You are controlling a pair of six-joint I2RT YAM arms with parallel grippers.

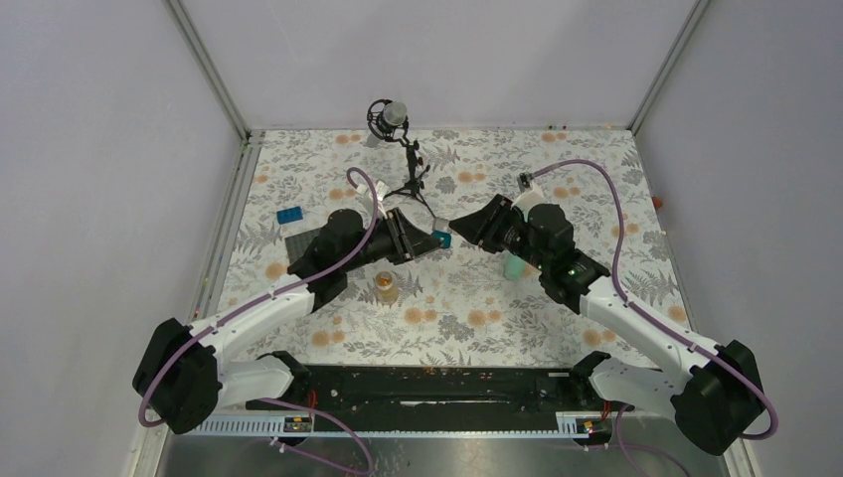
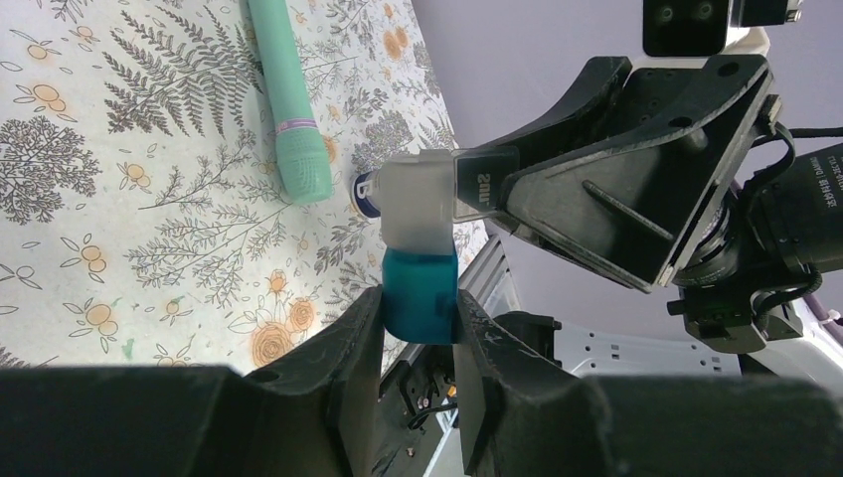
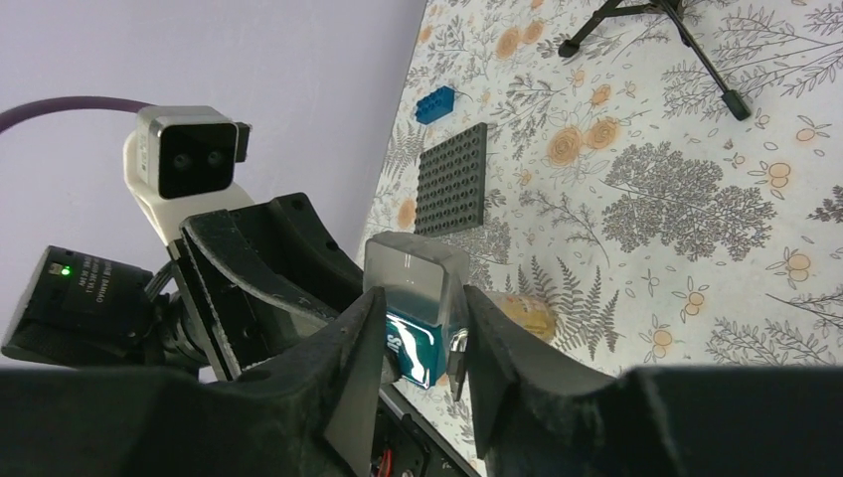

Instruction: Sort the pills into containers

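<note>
Teal cube box [image 2: 419, 283] is clamped between the fingers of my left hand [image 2: 420, 308], clear of the counter [image 2: 119, 199]. Grey cube box [image 2: 416, 204] sits joined to it end to end. My right hand [image 3: 420, 306] is closing its fingers on either side of that grey cube box. Mint-green organizer strip [image 2: 290, 99] lies flat on the floral cloth, below my right hand. Small glass jar [image 1: 385, 280] stands upright near my left arm, with amber pills [image 1: 386, 293] inside it. Dark studded plate [image 3: 452, 179] and blue brick [image 3: 435, 103] lie near each other, not touching, toward the left edge.
</note>
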